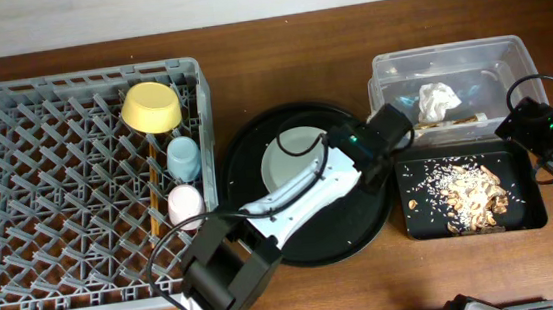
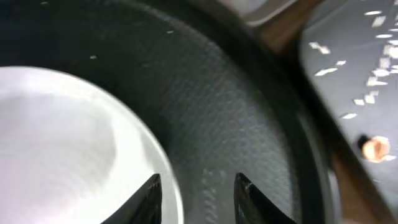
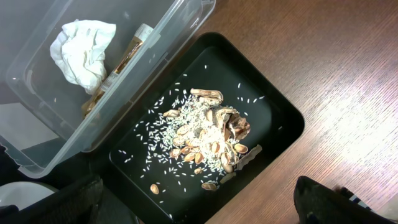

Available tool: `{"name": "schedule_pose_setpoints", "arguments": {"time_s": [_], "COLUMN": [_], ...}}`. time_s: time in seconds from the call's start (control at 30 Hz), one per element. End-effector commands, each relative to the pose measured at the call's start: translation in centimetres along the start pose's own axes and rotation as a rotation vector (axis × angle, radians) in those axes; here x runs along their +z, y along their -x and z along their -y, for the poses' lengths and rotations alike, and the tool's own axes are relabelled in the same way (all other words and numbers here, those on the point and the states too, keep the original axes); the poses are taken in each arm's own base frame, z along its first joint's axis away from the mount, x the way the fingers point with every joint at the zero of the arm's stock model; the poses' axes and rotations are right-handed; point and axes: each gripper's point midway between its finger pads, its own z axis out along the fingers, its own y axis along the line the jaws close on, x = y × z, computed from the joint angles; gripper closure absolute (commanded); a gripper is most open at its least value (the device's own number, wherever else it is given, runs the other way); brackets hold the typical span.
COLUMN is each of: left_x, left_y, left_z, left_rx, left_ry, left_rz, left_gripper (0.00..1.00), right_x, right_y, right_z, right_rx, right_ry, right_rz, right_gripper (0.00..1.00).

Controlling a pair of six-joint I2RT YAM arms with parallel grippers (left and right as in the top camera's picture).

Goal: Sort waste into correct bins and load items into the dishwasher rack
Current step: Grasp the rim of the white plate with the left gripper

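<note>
**A:** Brown wooden table, pale wall behind. Where is the grey-white plate?

**B:** Flat in the round black tray at mid-table, with the dishwasher rack to its left.

**A:** Which arm is nearer?

**B:** The left gripper hovers at the plate's right rim. The plate is round, so it has no long axis. The rim runs just beside 1 fingertip, and the other is over bare tray.

**A:** Its jaws?

**B:** Partly apart and holding nothing. Whether they touch the plate is unclear.

**A:** The right gripper?

**B:** Well apart, above the black bin tray of food scraps. Its 2 fingers seem spread wide and empty.
</note>
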Motion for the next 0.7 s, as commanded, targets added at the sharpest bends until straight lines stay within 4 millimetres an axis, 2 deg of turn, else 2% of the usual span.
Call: {"name": "schedule_pose_setpoints", "arguments": {"time_s": [0.0, 0.13, 0.33, 0.47, 0.63, 0.67], "left_x": [-0.9, -0.4, 1.6, 2.5, 3.0, 3.0], "left_y": [0.3, -0.5, -2.5, -3.4, -4.0, -4.0], "left_z": [-1.8, -2.0, -2.2, -2.4, -2.5, -2.4], "left_rx": [-0.023, -0.025, -0.023, -0.044, -0.042, -0.041], "left_ry": [0.080, 0.085, 0.091, 0.092, 0.095, 0.095], "left_rz": [0.030, 0.010, -0.020, -0.028, -0.038, -0.038], "left_gripper": [0.64, 0.64, 0.64, 0.71, 0.73, 0.77], "right_x": [-0.3, -0.3, -0.3, -0.3, -0.3, -0.3], "right_y": [0.4, 0.4, 0.4, 0.4, 0.4, 0.4], "right_z": [0.3, 0.3, 0.3, 0.3, 0.3, 0.3], "right_rx": [0.007, 0.007, 0.008, 0.007, 0.007, 0.007], "right_ry": [-0.009, -0.009, -0.009, -0.009, -0.009, -0.009], "right_rz": [0.016, 0.016, 0.016, 0.016, 0.016, 0.016], "right_gripper": [0.01, 0.01, 0.01, 0.01, 0.01, 0.01]}}
